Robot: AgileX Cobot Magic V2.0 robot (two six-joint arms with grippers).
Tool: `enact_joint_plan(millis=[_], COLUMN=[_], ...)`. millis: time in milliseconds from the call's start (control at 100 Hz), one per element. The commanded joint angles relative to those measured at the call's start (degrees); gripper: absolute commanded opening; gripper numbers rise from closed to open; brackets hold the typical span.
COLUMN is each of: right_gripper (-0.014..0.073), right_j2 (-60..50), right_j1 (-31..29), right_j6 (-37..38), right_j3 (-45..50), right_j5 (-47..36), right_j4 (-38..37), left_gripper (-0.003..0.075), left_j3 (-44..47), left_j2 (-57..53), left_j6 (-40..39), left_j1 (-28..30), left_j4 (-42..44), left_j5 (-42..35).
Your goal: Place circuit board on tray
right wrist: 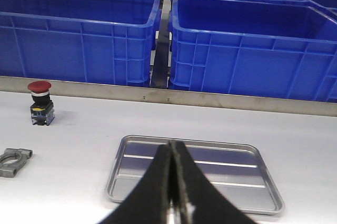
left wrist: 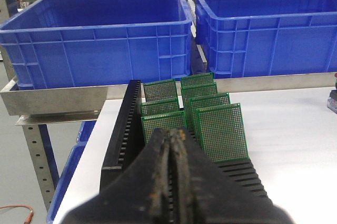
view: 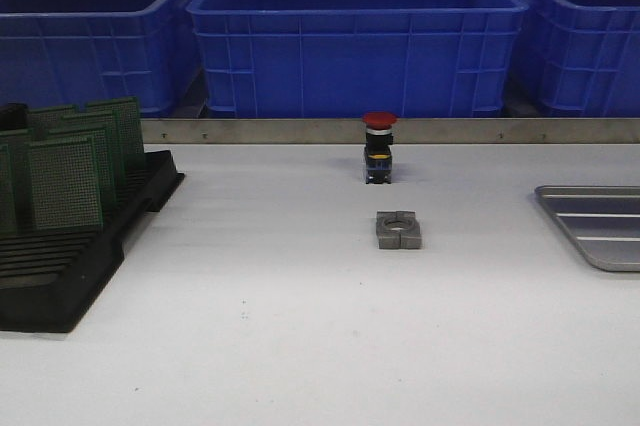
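Observation:
Several green circuit boards [view: 65, 181] stand upright in a black slotted rack [view: 60, 276] at the table's left; they also show in the left wrist view [left wrist: 221, 132]. The silver-grey ribbed tray [view: 600, 226] lies flat and empty at the table's right edge, and shows in the right wrist view [right wrist: 231, 171]. My left gripper [left wrist: 172, 135] is shut and empty, just short of the nearest boards in the rack [left wrist: 118, 140]. My right gripper [right wrist: 172, 148] is shut and empty, above the near side of the tray. Neither gripper shows in the front view.
A red-capped push button [view: 379, 146] stands at the table's middle back, with a grey metal clamp block [view: 398, 229] in front of it. Large blue bins [view: 355, 36] sit behind a metal rail [view: 480, 130] along the table's far edge.

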Motion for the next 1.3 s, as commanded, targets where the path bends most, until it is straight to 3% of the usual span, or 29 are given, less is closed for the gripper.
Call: enact_joint_plan(millis=[0,340,570,870,1020,1120,1290], right_gripper=[-0.0061,-0.0061,-0.0061,-0.0061,-0.0061,-0.0061,-0.0061], right_j2=[-1.4,-1.4,-1.4,-1.4,-1.4,-1.4,-1.4], right_j1=[0.0,0.0,0.0,0.0,0.0,0.0,0.0], right_j6=[-0.1,-0.1,-0.1,-0.1,-0.1,-0.1,-0.1], right_j3=[-0.7,-0.7,-0.7,-0.7,-0.7,-0.7,-0.7], right_j5=[-4.6,-4.6,-4.6,-4.6,-4.6,-4.6,-4.6], right_j4=[-0.7,-0.7,-0.7,-0.7,-0.7,-0.7,-0.7], left_gripper=[-0.0020,-0.0020,-0.0020,-0.0020,-0.0010,0.0081,0.0395], left_j3=[2.8,0.7,-11.4,-30.4,-38.2,-42.9,-49.2], left_j2=[-1.8,-1.8,0.8,20.2,32.0,39.2,49.4], left_j6=[0.0,0.0,0.0,0.0,0.0,1.3,12.5], left_j1=[-0.5,-0.5,-0.5,-0.5,-0.5,-0.5,-0.5], left_j4=[-0.7,-0.7,-0.7,-0.7,-0.7,-1.0,-6.6], left_j5=[-4.8,-4.3,7.1,24.7,27.5,27.5,29.4])
